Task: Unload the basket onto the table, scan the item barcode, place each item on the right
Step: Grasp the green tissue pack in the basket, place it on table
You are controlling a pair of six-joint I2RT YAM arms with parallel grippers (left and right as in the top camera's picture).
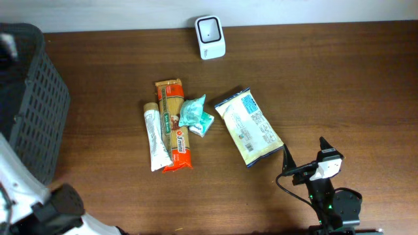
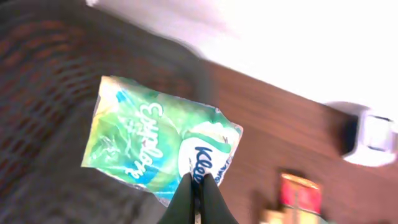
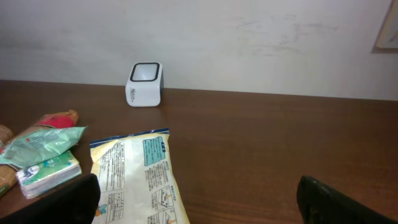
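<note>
In the left wrist view my left gripper [image 2: 199, 182] is shut on the lower edge of a green and blue tissue pack [image 2: 149, 140], which hangs in front of the dark mesh basket [image 2: 50, 74]. The view is blurred. The white barcode scanner [image 1: 209, 37] stands at the table's far edge, also seen as the scanner [image 2: 373, 140] and the scanner [image 3: 144, 84]. My right gripper [image 1: 304, 150] rests open near the front right, with nothing between its fingers, just right of a yellow and white bag [image 1: 249, 127]. The bag's barcode is visible.
A dark basket [image 1: 29, 98] fills the left side. In the middle lie a pasta pack [image 1: 174, 124], a white tube [image 1: 153, 138] and a teal tissue pack [image 1: 193, 111] on a small pack [image 1: 203, 124]. The bag [image 3: 140, 180] lies between my right gripper's fingers [image 3: 68, 199] and the scanner.
</note>
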